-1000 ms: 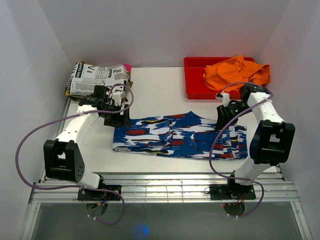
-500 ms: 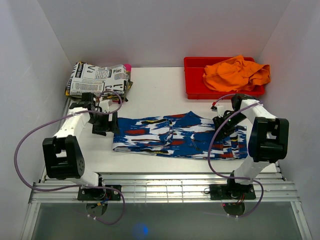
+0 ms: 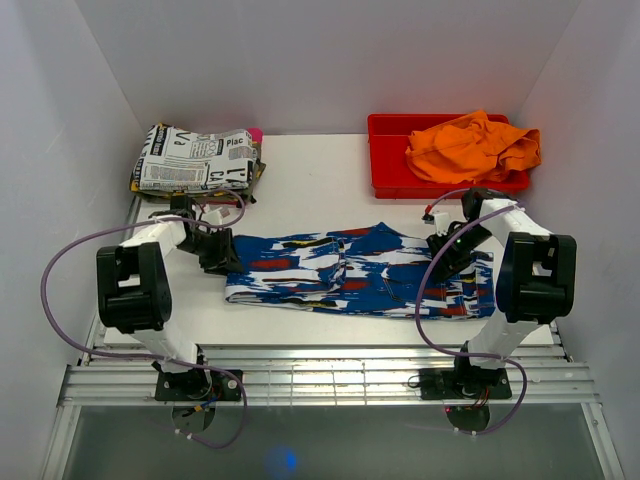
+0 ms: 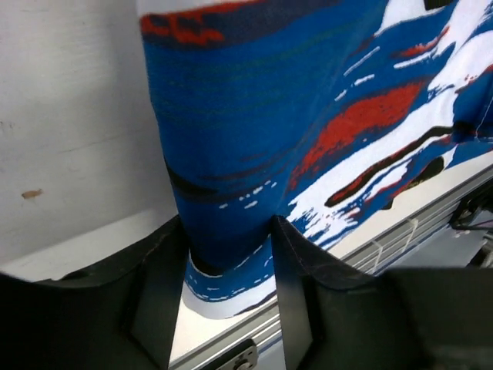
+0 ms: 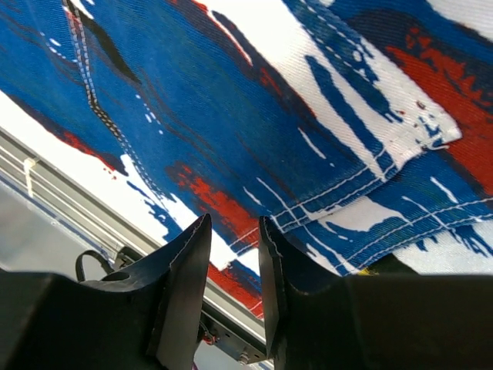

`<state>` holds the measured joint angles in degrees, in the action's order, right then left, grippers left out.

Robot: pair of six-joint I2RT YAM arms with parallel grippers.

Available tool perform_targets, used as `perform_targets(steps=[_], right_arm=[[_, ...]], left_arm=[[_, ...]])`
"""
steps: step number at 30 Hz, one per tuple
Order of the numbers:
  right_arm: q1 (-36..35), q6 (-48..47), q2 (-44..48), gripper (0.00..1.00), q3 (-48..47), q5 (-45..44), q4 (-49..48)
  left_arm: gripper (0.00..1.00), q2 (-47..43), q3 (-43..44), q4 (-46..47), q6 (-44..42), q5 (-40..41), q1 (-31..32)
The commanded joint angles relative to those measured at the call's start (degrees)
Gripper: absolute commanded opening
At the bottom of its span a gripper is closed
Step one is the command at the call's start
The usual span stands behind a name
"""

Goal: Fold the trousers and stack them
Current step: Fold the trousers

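Left gripper (image 4: 229, 235) jaws are clamped on a bunched fold of the trousers (image 4: 254, 116). Blue cloth fills the gap between both fingers and spreads wide beyond their tips. Right gripper (image 5: 234, 227) jaws stand only a narrow slit apart, low over the trousers, with red and white cloth showing in the slit; whether they pinch it I cannot tell. Between the two grippers the trousers lie stretched across the white table (image 3: 320, 190).

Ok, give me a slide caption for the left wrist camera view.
Left pincer pinching an edge of the soft blue, white-streaked cloth trousers on the white table.
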<state>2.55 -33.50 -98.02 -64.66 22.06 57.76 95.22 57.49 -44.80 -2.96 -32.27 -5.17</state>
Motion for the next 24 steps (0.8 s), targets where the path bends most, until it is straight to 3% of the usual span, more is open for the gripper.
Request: perform_targets(steps=[1, 4, 7, 11, 13, 14, 18, 24], right_arm=[[-0.3, -0.1, -0.9, 0.37, 0.7, -1.7, -0.9], [-0.3, 0.3, -1.6, 0.34, 1.2, -4.7, -2.2], [-0.1, 0.6, -3.1, 0.31, 1.6, -7.8, -3.3], [0.0, 0.4, -4.8, 0.3, 1.2, -8.5, -3.7], [0.0, 0.4, -5.3, 0.3, 0.6, -8.0, -3.3], [0.0, 0.4, -5.5, 0.3, -0.2, -7.3, -3.0], [-0.1, -0.4, -5.4, 0.32, -2.7, -3.2, -0.8], [-0.1, -2.4, -1.4, 0.47, -9.1, 5.3, 5.6]], left_arm=[[0.41, 1.4, -0.4, 3.0, -1.0, -3.4, -1.7], [0.17, 4.2, 0.5, 1.8, -3.5, -8.1, -5.9], [0.02, 7.8, 2.6, -2.1, -8.5, -13.8, -12.5], [0.0, 14.2, 6.5, -7.9, -15.7, -18.6, -17.0], [0.05, 16.5, 8.1, -9.3, -17.4, -19.0, -17.7], [0.21, 16.5, 8.4, -9.3, -17.6, -19.1, -17.7], [0.43, 15.3, 8.8, -9.4, -16.5, -19.8, -17.7], [0.51, 12.3, 9.6, -11.9, -17.8, -17.9, -17.8]])
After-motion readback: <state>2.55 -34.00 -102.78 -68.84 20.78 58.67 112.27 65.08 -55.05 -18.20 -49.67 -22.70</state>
